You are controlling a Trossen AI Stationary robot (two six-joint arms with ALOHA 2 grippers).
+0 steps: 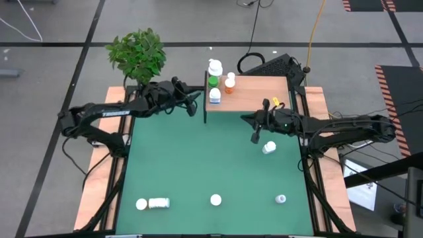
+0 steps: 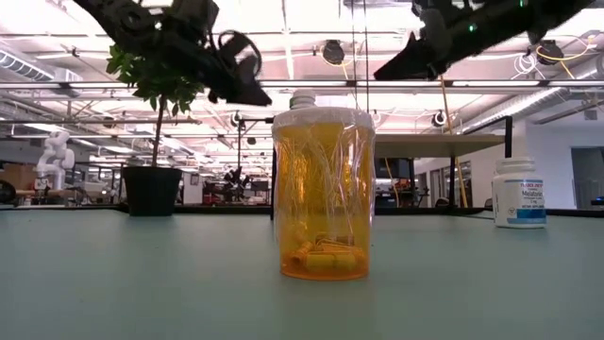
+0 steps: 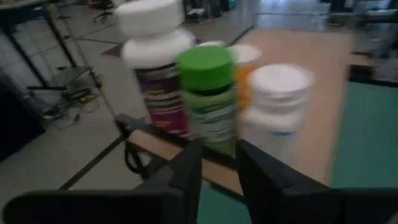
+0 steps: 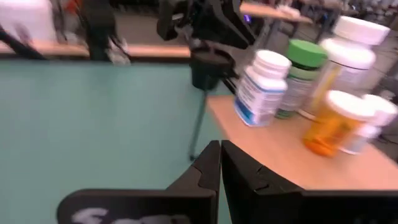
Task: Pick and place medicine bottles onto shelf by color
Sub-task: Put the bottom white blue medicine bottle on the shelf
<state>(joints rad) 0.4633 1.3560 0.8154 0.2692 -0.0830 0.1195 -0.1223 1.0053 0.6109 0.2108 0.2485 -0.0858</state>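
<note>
The shelf (image 1: 254,94) stands at the far middle of the green mat. At its left end stand several medicine bottles: a tall white one (image 1: 215,67), a green-capped one (image 1: 213,81), a white one with a blue label (image 1: 215,96) and an orange one (image 1: 229,84). My left gripper (image 1: 194,104) hovers just left of the shelf's left end, slightly open and empty; in the left wrist view it (image 3: 217,171) points at the green-capped bottle (image 3: 208,93). My right gripper (image 1: 255,137) hangs over the mat just in front of the shelf, shut and empty. A white bottle (image 1: 269,147) stands on the mat beside it.
More bottles rest near the mat's front edge: two at the left (image 1: 141,204) (image 1: 158,203), one in the middle (image 1: 216,199), one at the right (image 1: 281,198). A potted plant (image 1: 137,54) stands at the far left. Wooden side rails (image 1: 99,185) flank the mat.
</note>
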